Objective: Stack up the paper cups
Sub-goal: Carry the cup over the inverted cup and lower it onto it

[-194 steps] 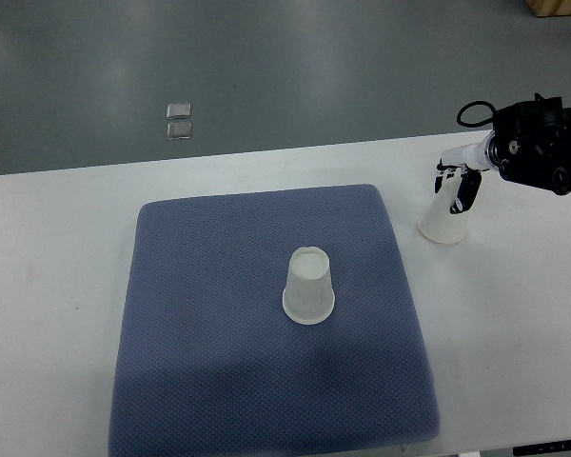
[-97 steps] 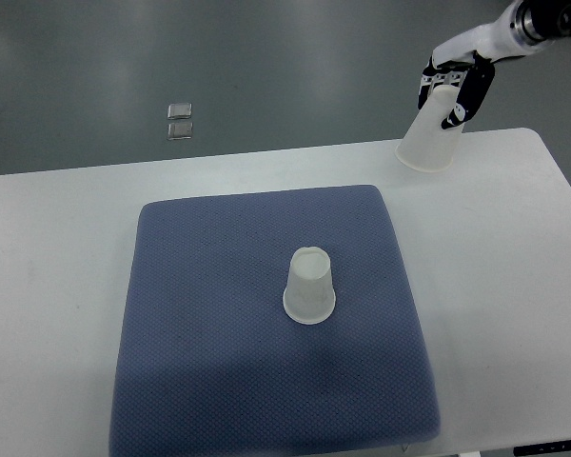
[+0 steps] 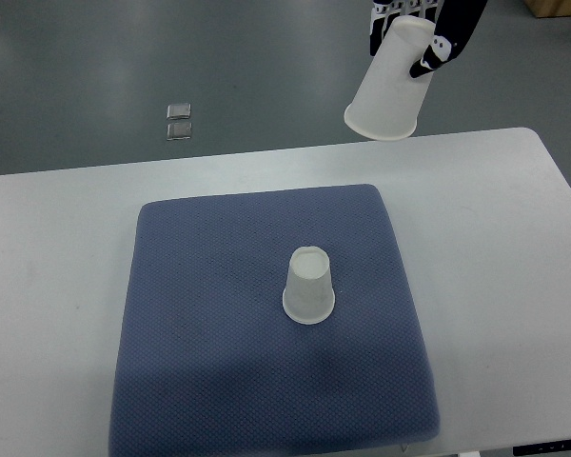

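At top edge, right hand [image 3: 428, 24] grips inverted cup [image 3: 388, 84], airborne beyond table's far edge [image 3: 476, 138]; second cup [image 3: 309, 286] mid-mat [image 3: 219, 314].

light: even, bright | shadows: soft, faint | glare: floor sheen | focus: sharp

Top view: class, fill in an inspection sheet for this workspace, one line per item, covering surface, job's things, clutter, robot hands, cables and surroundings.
Surface: white table with a blue mat on it.
Job's things: one paper cup upside down on the mat; a second cup held in the air, tilted, mouth down.
Clutter: nothing seen.
Robot hands: the right robot hand at the top edge grips the lifted cup; its arm is cut off.
Cables: nothing seen.
Surroundings: grey floor with two small metal plates.
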`<state>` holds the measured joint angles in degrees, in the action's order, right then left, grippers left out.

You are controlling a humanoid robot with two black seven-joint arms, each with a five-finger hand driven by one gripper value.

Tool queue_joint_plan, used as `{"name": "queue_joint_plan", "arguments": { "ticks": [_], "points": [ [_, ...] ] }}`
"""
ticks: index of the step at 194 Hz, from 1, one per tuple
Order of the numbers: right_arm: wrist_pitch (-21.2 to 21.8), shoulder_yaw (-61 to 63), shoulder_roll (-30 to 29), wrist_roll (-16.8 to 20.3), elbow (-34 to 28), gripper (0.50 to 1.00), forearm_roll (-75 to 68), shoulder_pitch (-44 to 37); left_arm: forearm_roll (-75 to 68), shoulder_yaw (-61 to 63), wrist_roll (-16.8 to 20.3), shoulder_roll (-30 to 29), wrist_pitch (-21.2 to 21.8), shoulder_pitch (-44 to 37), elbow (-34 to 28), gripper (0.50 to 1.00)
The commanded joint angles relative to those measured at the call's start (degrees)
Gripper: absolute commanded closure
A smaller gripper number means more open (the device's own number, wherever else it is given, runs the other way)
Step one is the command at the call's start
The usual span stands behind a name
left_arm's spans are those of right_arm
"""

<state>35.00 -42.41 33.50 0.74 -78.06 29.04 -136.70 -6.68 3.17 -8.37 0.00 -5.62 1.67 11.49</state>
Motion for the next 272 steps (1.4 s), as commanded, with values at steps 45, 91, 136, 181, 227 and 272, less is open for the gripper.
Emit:
{"name": "queue_joint_plan", "arguments": {
  "ticks": [45, 91, 136, 181, 227, 272],
  "points": [
    [-0.8, 0.1, -6.9, -0.2, -2.0, 0.838, -10.1, 0.5, 0.0, 0.0, 0.0, 0.0, 0.1, 0.0, 0.0, 0.500],
    [-8.9, -0.9, -17.1, -0.6, -3.0, 0.838, -10.9, 2.6, 0.0, 0.0, -0.1, 0.0, 0.1, 0.0, 0.0, 0.500],
    [-12.1, -2.1, -21.2, -0.6, -3.0, 0.834, -10.8, 4.2, 0.0, 0.0, -0.1, 0.0, 0.1, 0.0, 0.0, 0.500],
    [-13.4, -3.8, -21.5, -0.5, -3.3, 0.832, -10.8, 7.6, 0.0, 0.0, -0.1, 0.0, 0.1, 0.0, -0.1, 0.500],
    [-14.6, -6.5, -21.1, -0.1, -3.7, 0.824, -10.5, 8.4, 0.0, 0.0, -0.1, 0.0, 0.1, 0.0, -0.1, 0.500],
    [-14.7, -6.6, -20.3, 0.0, -5.4, 0.799, -10.5, 8.4, 0.0, 0.0, -0.1, 0.0, 0.1, 0.0, -0.1, 0.500]
  ]
}}
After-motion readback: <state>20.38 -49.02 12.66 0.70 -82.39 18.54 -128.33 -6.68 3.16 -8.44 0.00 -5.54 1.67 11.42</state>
